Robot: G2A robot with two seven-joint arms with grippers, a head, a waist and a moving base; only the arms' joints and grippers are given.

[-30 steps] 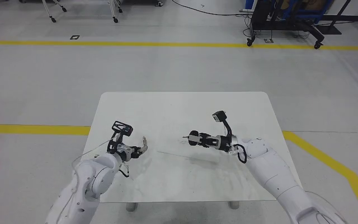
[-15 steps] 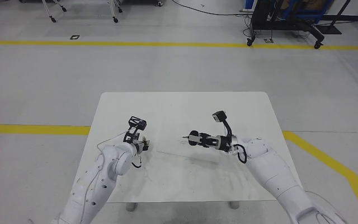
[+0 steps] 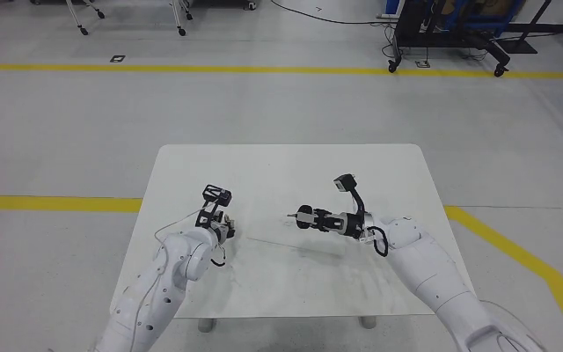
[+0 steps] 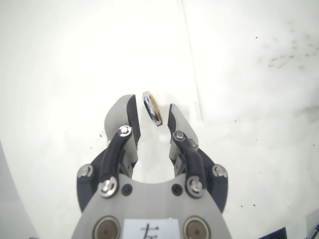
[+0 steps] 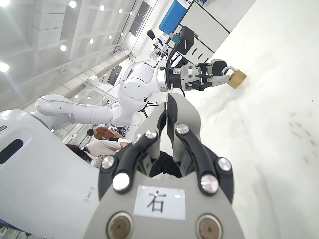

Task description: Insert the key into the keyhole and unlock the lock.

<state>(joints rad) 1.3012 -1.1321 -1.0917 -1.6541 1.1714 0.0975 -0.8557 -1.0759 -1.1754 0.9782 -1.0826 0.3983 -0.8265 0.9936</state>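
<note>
Left gripper (image 4: 152, 103) spread astride brass padlock (image 5: 238, 78), resting on table (image 3: 264, 167). Right gripper (image 5: 167, 100) pinches key (image 3: 291, 215) (tip barely visible), well apart. Risk: uneven closing topples the padlock.

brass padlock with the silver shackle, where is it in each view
Top view: brass padlock on the white table, at the tips of the left gripper.
Left wrist view: padlock between that gripper's open fingers.
Right wrist view: padlock far off on the table, shackle between the left gripper's fingers.
Shared landmark: the left gripper straddling it.
</note>
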